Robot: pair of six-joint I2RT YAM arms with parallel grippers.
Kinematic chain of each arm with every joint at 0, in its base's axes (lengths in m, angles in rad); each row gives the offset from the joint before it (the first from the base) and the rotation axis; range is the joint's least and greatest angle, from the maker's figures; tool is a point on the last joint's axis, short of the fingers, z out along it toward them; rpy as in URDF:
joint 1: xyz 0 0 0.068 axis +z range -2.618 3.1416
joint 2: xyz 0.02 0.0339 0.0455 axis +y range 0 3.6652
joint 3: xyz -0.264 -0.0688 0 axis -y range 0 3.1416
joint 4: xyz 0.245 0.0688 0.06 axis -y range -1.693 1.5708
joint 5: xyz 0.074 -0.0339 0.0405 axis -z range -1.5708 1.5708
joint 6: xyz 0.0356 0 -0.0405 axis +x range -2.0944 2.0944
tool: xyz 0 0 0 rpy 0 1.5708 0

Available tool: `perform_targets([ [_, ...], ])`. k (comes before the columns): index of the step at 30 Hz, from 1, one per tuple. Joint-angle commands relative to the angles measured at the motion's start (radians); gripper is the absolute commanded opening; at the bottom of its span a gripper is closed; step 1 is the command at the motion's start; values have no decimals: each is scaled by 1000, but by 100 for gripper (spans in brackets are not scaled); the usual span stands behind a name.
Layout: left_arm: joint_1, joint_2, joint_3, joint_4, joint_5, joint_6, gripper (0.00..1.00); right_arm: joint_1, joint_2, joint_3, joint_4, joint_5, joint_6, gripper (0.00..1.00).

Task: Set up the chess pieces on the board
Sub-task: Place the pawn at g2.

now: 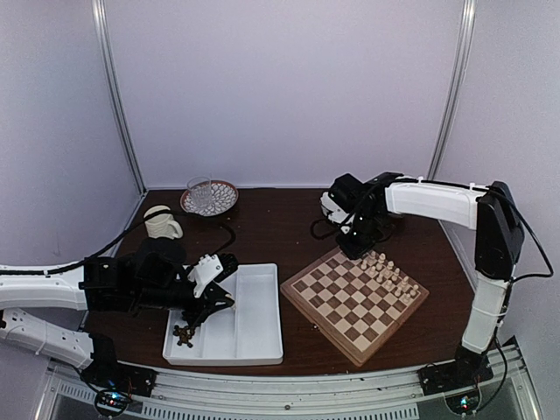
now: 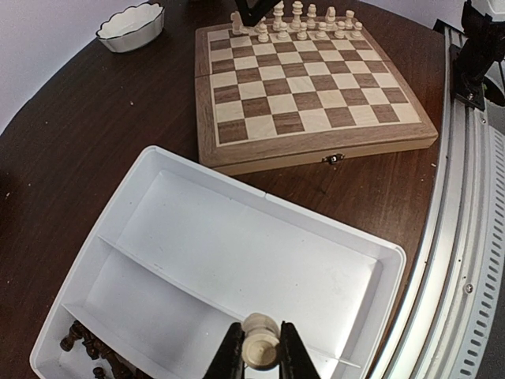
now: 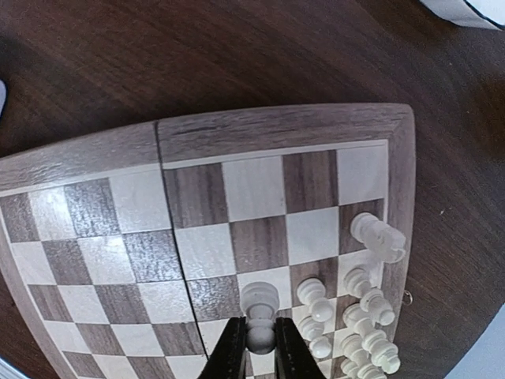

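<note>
The board (image 1: pixel 337 302) lies right of centre, with several cream chess pieces (image 1: pixel 389 273) lined along its far right edge. My right gripper (image 1: pixel 357 248) is over the board's far corner, shut on the head of a cream pawn (image 3: pixel 260 304) that stands on a pale square beside the other cream pieces (image 3: pixel 371 316). A cream knight (image 3: pixel 379 237) stands at the end of the row. My left gripper (image 2: pixel 259 351) hangs over the white tray (image 2: pixel 237 237), shut on a cream piece (image 2: pixel 260 347) seen end-on. Dark pieces (image 2: pixel 87 343) lie in the tray's near-left compartment.
A three-compartment white tray (image 1: pixel 254 324) sits left of the board. A cream mug (image 1: pixel 162 223) and a glass on a patterned plate (image 1: pixel 208 197) stand at the back left. A white bowl (image 2: pixel 130 25) lies beyond the board. A metal rail (image 2: pixel 473 237) runs along the table's near edge.
</note>
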Motion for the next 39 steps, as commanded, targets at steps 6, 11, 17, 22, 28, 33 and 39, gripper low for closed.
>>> perform_targets([
  [6,3,-17,7,26,9,8,6,-36,25,3,27,100,39,14],
  [11,3,-21,6,27,12,6,6,-44,56,19,24,104,39,14],
  [17,3,-21,8,27,17,5,6,-55,89,32,27,115,38,14],
  [22,2,-25,5,27,16,2,6,-61,99,34,39,123,35,14],
  [28,2,-28,5,26,17,0,6,-64,118,41,43,116,31,15],
  [33,3,-28,5,27,18,0,6,-65,124,46,38,105,27,16],
  [39,2,-27,5,26,20,0,6,-65,131,55,31,104,27,27],
])
